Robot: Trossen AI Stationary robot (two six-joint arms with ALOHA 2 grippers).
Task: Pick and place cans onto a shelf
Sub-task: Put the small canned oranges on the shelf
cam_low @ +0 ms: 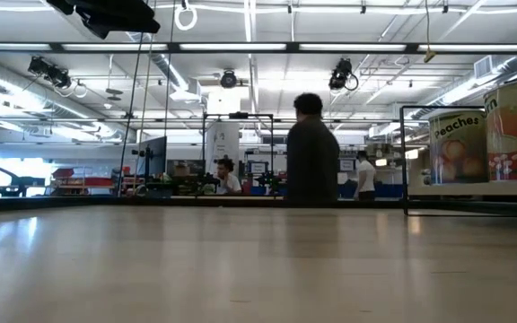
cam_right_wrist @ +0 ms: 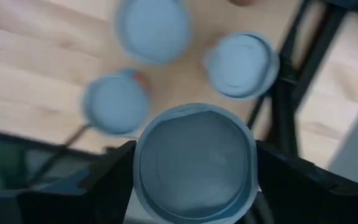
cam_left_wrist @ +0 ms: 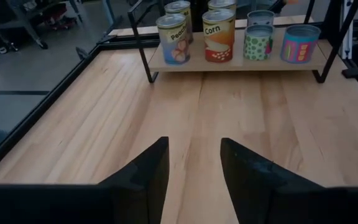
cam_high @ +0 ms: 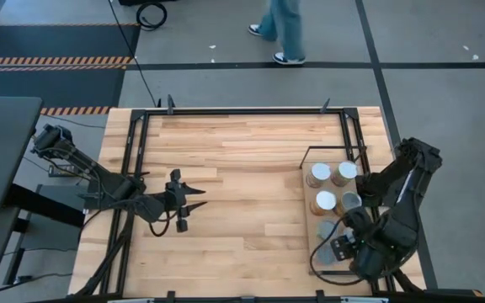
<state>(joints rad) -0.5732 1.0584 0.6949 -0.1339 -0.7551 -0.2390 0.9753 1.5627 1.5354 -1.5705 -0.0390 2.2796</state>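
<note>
We are seeing the right gripper (cam_right_wrist: 194, 180) hanging over the near end of the shelf (cam_high: 308, 252), and a can (cam_right_wrist: 194, 165) is sitting squarely between its two dark fingers (cam_right_wrist: 107, 180), one finger pressing against each side of the round silvery top, so the fingers are spread wide and pinching that can. Beyond the fingertips, three more cans (cam_right_wrist: 240, 65) are standing apart from the held one on the pale board, with the black wire frame running just beside the nearest of them. In the high view we are finding the right gripper (cam_high: 349, 244) above the lower part of the shelf, while four silvery-topped cans (cam_high: 322, 172) are clustering at the shelf's far end, well clear of the fingers. The left gripper (cam_left_wrist: 194, 171) is hovering over bare tabletop (cam_high: 242, 143), its fingers (cam_left_wrist: 148, 174) standing partly apart with nothing but wood showing in the gap between them. Straight ahead of those fingers, well apart from them, the shelf (cam_left_wrist: 235, 62) is carrying a row of labelled cans: a peaches can (cam_left_wrist: 172, 38), a corn can (cam_left_wrist: 219, 35), a spotted can (cam_left_wrist: 258, 42) and a pink-and-blue can (cam_left_wrist: 301, 43), with others standing behind them.
</note>
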